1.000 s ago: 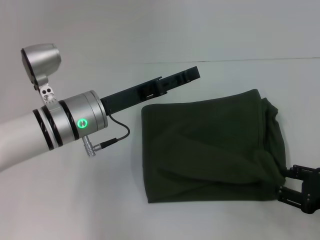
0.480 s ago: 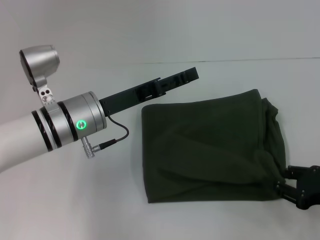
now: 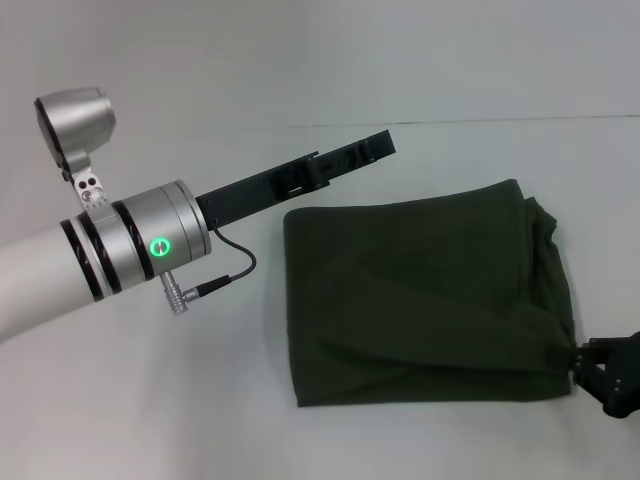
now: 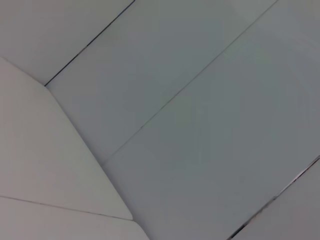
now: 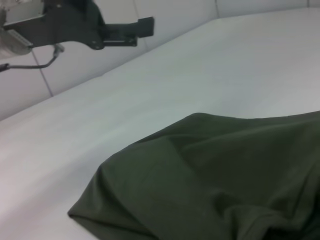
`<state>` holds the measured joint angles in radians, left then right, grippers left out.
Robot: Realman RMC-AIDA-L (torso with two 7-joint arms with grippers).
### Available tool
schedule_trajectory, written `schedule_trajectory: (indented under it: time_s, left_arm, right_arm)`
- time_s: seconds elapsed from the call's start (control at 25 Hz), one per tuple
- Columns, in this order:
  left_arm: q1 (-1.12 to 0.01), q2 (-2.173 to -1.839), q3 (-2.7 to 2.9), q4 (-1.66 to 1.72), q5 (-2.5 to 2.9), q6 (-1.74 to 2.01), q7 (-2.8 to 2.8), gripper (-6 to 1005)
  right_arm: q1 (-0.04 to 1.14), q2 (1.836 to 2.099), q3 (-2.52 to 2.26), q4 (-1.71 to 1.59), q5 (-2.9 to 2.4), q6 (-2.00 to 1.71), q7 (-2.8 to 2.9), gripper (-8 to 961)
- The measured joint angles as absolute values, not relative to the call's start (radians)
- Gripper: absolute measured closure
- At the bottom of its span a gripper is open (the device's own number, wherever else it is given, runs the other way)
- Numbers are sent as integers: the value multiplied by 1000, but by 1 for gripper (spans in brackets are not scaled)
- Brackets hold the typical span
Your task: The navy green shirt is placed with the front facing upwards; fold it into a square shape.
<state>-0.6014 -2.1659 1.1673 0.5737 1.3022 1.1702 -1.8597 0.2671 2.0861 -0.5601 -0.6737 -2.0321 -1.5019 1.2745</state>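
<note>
1. The navy green shirt [image 3: 425, 300] lies folded on the white desk [image 3: 200, 420], right of centre in the head view, as a rough rectangle with plain green cloth facing up; no lettering shows.
2. Its left edge runs fairly straight. Its right side is bunched into rounded, uneven folds, and a diagonal crease crosses the lower part toward the near right corner.
3. The right pincer [image 3: 610, 385] sits at the shirt's near right corner, low at the right edge of the head view. It touches or is just beside the bunched cloth there. Only part of its black body is in view, so one cannot tell whether its fingers are apart, together or clamped on the fabric.
4. The right wrist view shows the folded shirt [image 5: 220, 180] from low and close, with a rounded corner resting on the desk [image 5: 150, 100] and soft wrinkles across the top layer. The other arm's black pincer [image 5: 145, 26] appears farther off, raised above the desk.
5. The left pincer [image 3: 375, 150] is held in the air just beyond the shirt's far left corner, clear of the cloth. Its long black fingers are wide apart, with nothing between them, pointing away to the right.
6. The left arm's silver wrist carries a lit green ring [image 3: 162, 246], and a black cable [image 3: 235, 275] loops beneath it.
7. The left wrist view shows only pale panels [image 4: 200, 100] with thin dark seams.
</note>
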Motion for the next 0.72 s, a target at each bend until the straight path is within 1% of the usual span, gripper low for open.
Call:
schedule_trajectory:
  time_s: [0.04, 0.28, 0.4, 0.72]
  left_arm:
    - [-601, -2166, 1167, 574, 1302, 1170, -1859, 66]
    - [-602, -2166, 1167, 574, 1302, 1171, -1859, 66]
    - [-603, -2166, 1167, 574, 1302, 1169, -1859, 67]
    - [-610, -2166, 1167, 573, 1302, 1162, -1854, 67]
  right_arm:
    - [266, 2086, -550, -673, -2032, -1502, 1274, 875]
    - [236, 2086, -494, -672, -2032, -1555, 1236, 932]
    - [218, 2086, -473, -663, -2039, -1553, 1223, 931]
    - [216, 2087, -454, -654, -2067, -1469, 1242, 927]
